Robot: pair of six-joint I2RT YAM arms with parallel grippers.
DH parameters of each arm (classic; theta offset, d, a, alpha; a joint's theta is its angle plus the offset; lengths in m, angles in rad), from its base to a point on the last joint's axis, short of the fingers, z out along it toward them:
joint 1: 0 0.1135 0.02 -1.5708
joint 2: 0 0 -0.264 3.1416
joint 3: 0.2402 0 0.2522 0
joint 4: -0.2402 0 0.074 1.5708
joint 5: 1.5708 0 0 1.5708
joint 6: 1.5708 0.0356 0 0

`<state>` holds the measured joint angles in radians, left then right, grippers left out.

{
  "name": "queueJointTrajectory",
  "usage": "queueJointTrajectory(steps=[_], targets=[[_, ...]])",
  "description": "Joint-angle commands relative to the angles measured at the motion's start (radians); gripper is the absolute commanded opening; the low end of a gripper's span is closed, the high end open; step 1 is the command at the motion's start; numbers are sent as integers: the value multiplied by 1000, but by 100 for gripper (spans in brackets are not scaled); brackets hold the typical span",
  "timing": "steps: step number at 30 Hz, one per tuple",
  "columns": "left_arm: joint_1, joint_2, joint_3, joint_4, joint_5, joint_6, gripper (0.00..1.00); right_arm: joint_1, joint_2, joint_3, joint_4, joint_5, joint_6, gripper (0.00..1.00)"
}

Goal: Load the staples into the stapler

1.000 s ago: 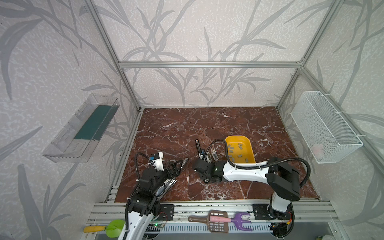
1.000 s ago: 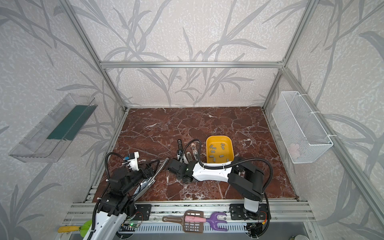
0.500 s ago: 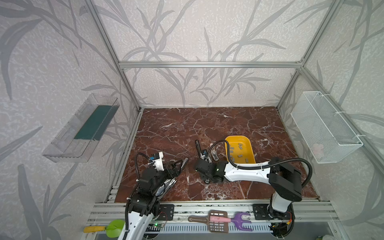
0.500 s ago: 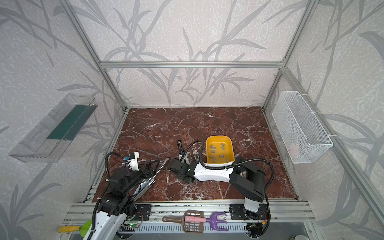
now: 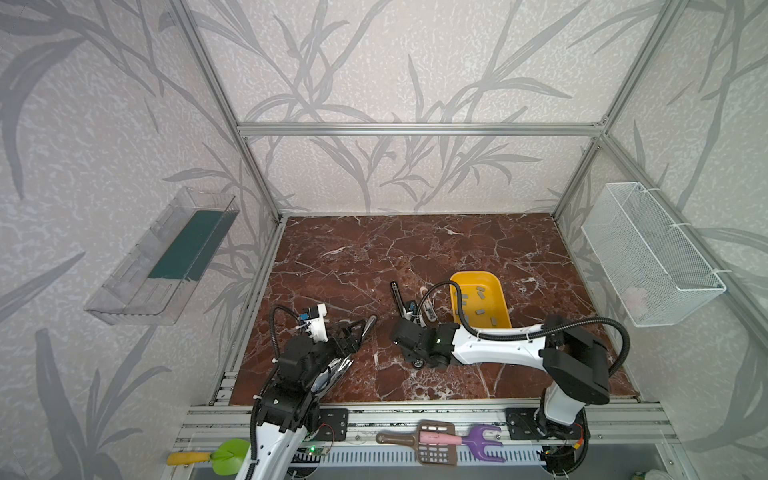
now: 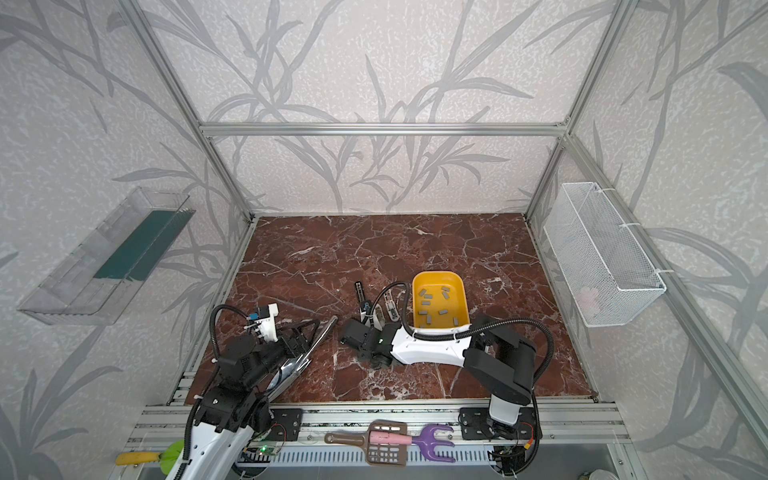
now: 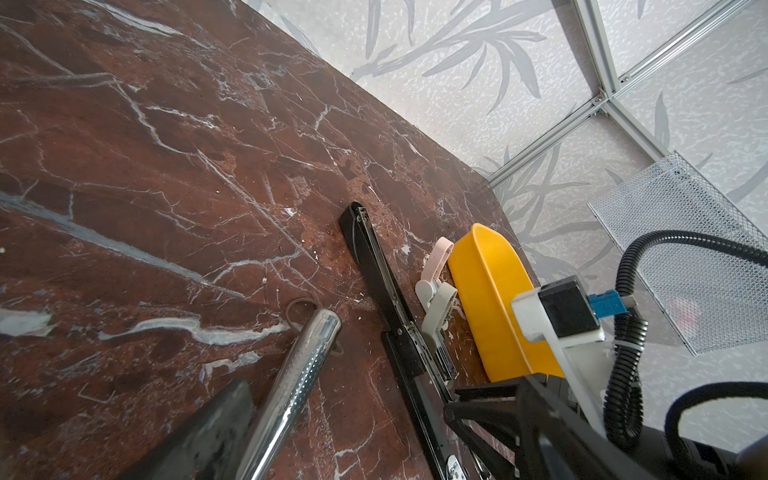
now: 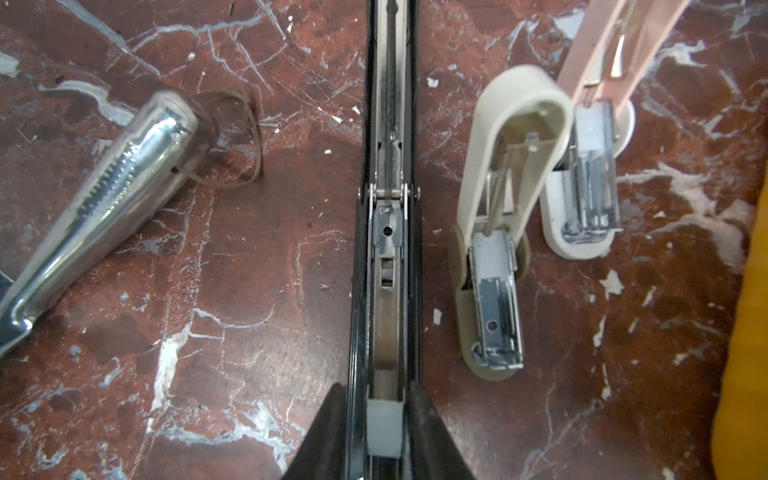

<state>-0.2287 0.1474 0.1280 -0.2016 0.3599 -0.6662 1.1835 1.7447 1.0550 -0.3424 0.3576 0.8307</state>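
Marble, red-brown with white veins, made the bench (image 5: 415, 249), boxed by aluminium posts (image 5: 224, 104) and pale walls (image 5: 395, 62) printed with grey leaves. On the left wall hung a clear shelf (image 5: 124, 286) with a green slab (image 5: 187, 245) in it.

The left hand (image 5: 353, 334) lay low at the bench's near left, its jaws spread wide and gripping nothing. A chrome tool (image 7: 299, 374) lay on the marble between them, just beside one finger (image 7: 216, 424), with a brown band (image 8: 232, 137) looped at its tip.

Next came the black stapler (image 8: 386, 166), folded out flat. The right hand (image 8: 376, 386) straddled its near end, jaws a little apart and clear of the grey strip (image 8: 384, 428) that sat in the channel between them.

Beside it lay a beige stapler (image 8: 494, 270), then a pink stapler (image 8: 590, 187), both flipped open. The other staples (image 5: 480, 311) lay loose in a yellow tray (image 7: 486, 299) just right of those. A white wire basket (image 5: 648, 257) hung on the right wall.
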Motion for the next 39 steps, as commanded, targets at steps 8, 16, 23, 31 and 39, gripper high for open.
queueJointTrajectory(steps=[8, 16, 23, 31, 39], targets=[[-4, -3, -10, 20, -18, -6, 99, 2, -33, -12, -27, 9, 3, 31], [-5, -3, -10, 20, -18, -4, 99, 1, -101, -26, -31, 46, -18, 39], [-4, -3, -10, 20, -18, -4, 99, 1, -51, -31, 9, -25, -15, 43], [-4, -3, -10, 20, -20, -4, 99, 2, 12, -4, 30, -80, -26, 44], [-4, -3, -10, 21, -19, -5, 99, 1, 39, 17, 43, -109, -47, 43]])
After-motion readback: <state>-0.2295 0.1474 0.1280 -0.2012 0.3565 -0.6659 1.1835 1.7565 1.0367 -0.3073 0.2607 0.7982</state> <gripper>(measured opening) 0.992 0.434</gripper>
